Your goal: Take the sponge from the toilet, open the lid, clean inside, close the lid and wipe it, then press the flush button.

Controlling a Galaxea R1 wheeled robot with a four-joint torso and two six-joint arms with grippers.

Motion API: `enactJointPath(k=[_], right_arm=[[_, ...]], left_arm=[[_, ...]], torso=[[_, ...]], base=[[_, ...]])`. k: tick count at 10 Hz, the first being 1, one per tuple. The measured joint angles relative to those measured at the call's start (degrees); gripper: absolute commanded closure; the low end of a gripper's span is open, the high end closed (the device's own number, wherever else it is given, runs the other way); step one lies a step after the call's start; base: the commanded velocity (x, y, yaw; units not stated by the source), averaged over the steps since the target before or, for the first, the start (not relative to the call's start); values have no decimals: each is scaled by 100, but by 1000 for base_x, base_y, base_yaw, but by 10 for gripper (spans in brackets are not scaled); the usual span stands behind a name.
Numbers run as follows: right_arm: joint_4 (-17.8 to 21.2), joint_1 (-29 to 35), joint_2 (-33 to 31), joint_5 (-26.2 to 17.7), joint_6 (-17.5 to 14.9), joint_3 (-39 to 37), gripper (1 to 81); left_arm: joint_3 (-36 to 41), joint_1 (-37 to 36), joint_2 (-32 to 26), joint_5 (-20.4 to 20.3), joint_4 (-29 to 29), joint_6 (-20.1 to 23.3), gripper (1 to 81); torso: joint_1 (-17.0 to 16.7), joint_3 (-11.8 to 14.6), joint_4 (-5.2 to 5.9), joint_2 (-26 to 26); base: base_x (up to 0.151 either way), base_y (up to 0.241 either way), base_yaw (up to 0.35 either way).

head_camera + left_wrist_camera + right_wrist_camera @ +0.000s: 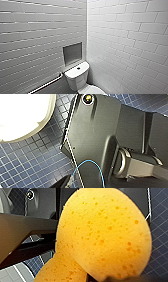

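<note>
Orange sponge (105, 233) clamped in right gripper (110, 278); toilet (77, 75) with flush button (78, 68) sits lower centre, head view.

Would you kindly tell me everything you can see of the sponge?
The sponge is orange-yellow, rounded and porous, dotted with small darker pits. It looks bent or pinched: a crease divides a large lobe from a smaller one. It sits close before the right wrist camera, above the dark blue tiled floor. What holds it cannot be made out.
</note>
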Motion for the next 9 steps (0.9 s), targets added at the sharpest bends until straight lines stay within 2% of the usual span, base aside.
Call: enactJointPath(k=[1, 2, 3, 5, 6, 7, 9], right_arm=[[0, 0, -5, 0, 0, -10, 811], [0, 0, -11, 0, 0, -21, 811], [2, 0, -10, 0, 0, -29, 811], [2, 0, -10, 2, 0, -29, 811], [2, 0, -10, 2, 0, -29, 811], [2, 0, -10, 2, 0, -29, 811], [2, 0, -13, 13, 0, -40, 811]], left_arm=[[1, 0, -79, 667, 23, 2, 10], [23, -20, -171, 1146, 34, 0, 10], [37, -59, -311, 1454, 56, 0, 10], [-35, -174, -512, 1559, 419, -355, 10], [-33, -196, -479, 1598, 811, -929, 10], [41, -193, -402, 1690, 1442, -1607, 10], [149, -171, -293, 1623, 3440, -2682, 10]], torso=[[0, 0, 0, 0], [0, 0, 0, 0], [0, 0, 0, 0], [0, 0, 0, 0], [0, 0, 0, 0], [0, 0, 0, 0], [0, 0, 0, 0]], base=[[0, 0, 0], [0, 0, 0], [0, 0, 0], [0, 0, 0], [0, 0, 0], [0, 0, 0], [0, 0, 0]])
